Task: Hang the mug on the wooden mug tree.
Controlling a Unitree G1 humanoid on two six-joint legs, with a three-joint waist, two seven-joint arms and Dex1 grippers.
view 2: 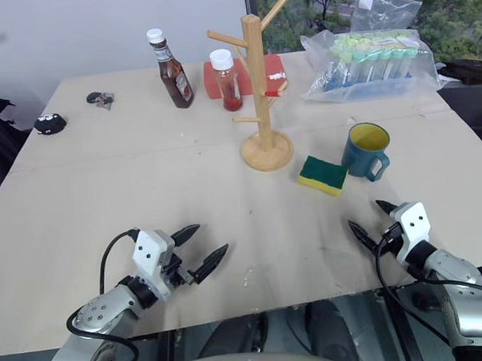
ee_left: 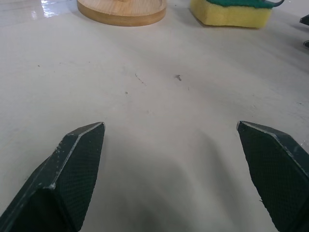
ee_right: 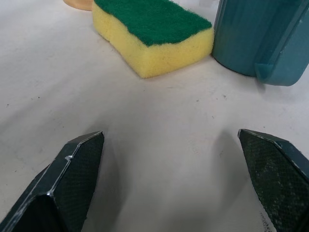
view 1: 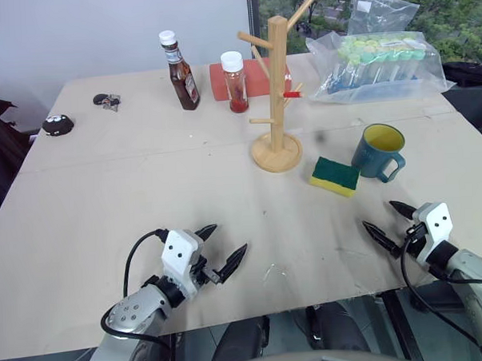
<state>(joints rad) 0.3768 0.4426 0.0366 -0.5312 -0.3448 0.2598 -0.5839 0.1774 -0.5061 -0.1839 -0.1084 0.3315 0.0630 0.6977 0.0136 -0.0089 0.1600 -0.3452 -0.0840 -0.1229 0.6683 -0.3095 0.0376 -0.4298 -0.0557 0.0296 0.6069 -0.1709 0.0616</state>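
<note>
The mug [view 1: 379,151] stands upright on the surface [view 1: 145,185], just beside the green-and-yellow sponge [view 1: 335,175] and to the right of the wooden mug tree [view 1: 275,91], handle turned to the right and partly toward the robot. Being glazed ceramic, it will likely be stiff, fairly heavy for its size, slick and breakable if dropped. The best hold is probably across the rim and wall opposite the handle, leaving the loop free for a peg; how thick the wall is cannot be judged from here. The right hand [view 1: 393,219] hovers low just short of the mug, fingers spread wide, holding and touching nothing. The left hand [view 1: 226,250] is likewise spread and empty, well apart from the mug.
</note>
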